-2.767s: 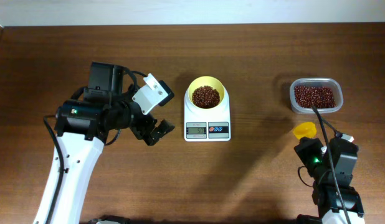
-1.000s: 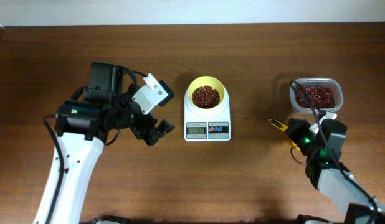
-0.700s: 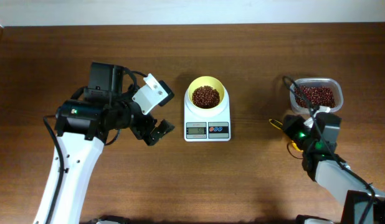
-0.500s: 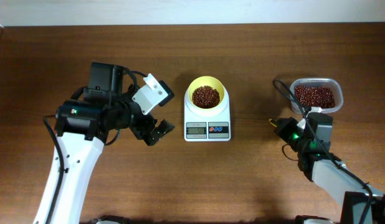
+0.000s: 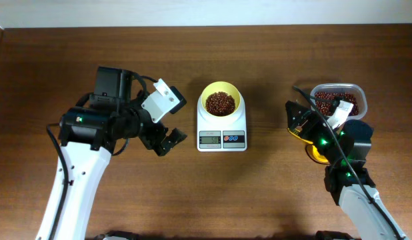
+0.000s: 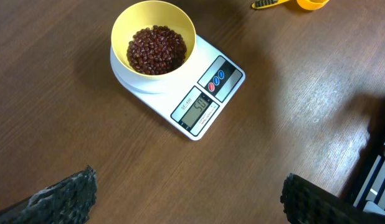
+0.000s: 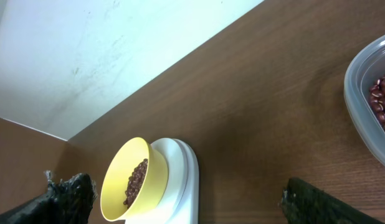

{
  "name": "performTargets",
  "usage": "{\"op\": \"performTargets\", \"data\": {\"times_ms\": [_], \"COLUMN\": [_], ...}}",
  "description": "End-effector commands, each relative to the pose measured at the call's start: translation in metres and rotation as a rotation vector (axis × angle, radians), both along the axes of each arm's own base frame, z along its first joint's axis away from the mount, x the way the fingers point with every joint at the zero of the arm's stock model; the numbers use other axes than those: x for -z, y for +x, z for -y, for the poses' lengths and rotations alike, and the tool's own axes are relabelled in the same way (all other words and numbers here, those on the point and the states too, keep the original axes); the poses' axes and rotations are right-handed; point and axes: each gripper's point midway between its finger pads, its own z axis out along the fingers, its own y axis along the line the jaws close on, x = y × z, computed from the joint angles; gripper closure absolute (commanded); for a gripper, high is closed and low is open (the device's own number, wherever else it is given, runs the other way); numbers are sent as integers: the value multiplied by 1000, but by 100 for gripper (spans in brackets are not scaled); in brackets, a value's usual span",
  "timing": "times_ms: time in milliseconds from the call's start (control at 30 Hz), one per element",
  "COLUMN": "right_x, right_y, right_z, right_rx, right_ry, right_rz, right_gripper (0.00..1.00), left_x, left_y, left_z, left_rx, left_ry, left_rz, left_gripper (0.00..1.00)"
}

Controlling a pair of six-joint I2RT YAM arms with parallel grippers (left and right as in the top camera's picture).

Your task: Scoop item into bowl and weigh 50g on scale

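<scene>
The pale-yellow bowl (image 5: 221, 101) stands on the white scale (image 5: 221, 138) and holds a heap of dark red beans (image 5: 220, 103). The left wrist view shows the bowl (image 6: 124, 25), the beans (image 6: 156, 48) and the scale (image 6: 208, 102) from above. My left gripper (image 5: 167, 140) hangs open to the left of the scale, with nothing between its fingers (image 6: 68, 196). My right gripper (image 5: 296, 120) is open and empty, raised right of the scale and facing the bowl (image 7: 121, 177) and the scale (image 7: 183, 177).
A clear tub (image 5: 338, 101) with more beans sits at the back right, its rim (image 7: 361, 93) at the right wrist view's edge. The yellow scoop (image 5: 317, 153) lies on the table, partly under my right arm; its handle (image 6: 267, 4) shows in the left wrist view.
My right gripper has opened and let go of the yellow scoop, which now lies on the table. The right arm has swung round towards the scale. The left arm has not moved.
</scene>
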Motion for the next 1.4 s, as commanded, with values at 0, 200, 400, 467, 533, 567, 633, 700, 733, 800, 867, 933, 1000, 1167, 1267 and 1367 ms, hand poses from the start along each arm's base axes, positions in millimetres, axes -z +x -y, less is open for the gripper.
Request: {"op": "performTargets", "data": {"times_ms": [0, 200, 400, 467, 533, 567, 633, 700, 733, 800, 867, 933, 1000, 1167, 1267, 1367], "right_x": [-9, -7, -17, -29, -38, -41, -43, -42, -41, -37, -36, -34, -35, -40, -41, -39], "right_y": [1, -9, -12, -17, -22, -24, -29, -34, -38, -47, -57, -65, -72, -89, -100, -108], "right_z": [-4, -22, -28, -35, -37, -37, -37, -38, -38, -38, -38, -34, -31, -30, -31, -30], "right_rx": [-17, -128, -181, -255, -272, -272, -273, -291, -300, -312, -311, -280, -267, -297, -310, -305], "right_ry": [11, 54, 20, -61, -95, -95, -98, -151, -182, -201, -199, -210, -249, -361, -401, -402], "right_rz": [19, -6, 52, 141, 180, 183, 179, 193, 194, 169, 144, 111, 111, 163, 178, 166], "right_gripper": [1, 1, 1, 1, 1, 1, 1, 1, 1, 1, 1, 1, 1, 1, 1, 1], "left_x": [2, 2, 2, 2, 2, 2, 2, 2, 2, 2, 2, 2, 2, 2, 2, 2], "left_y": [0, 0, 0, 0, 0, 0, 0, 0, 0, 0, 0, 0, 0, 0, 0, 0], "left_z": [-1, -1, -1, -1, -1, -1, -1, -1, -1, -1, -1, -1, -1, -1, -1, -1], "left_rx": [9, 9, 9, 9, 9, 9, 9, 9, 9, 9, 9, 9, 9, 9, 9, 9], "left_ry": [6, 6, 6, 6, 6, 6, 6, 6, 6, 6, 6, 6, 6, 6, 6, 6], "left_rz": [1, 1, 1, 1, 1, 1, 1, 1, 1, 1, 1, 1, 1, 1, 1, 1], "left_gripper": [1, 1, 1, 1, 1, 1, 1, 1, 1, 1, 1, 1, 1, 1, 1, 1]}}
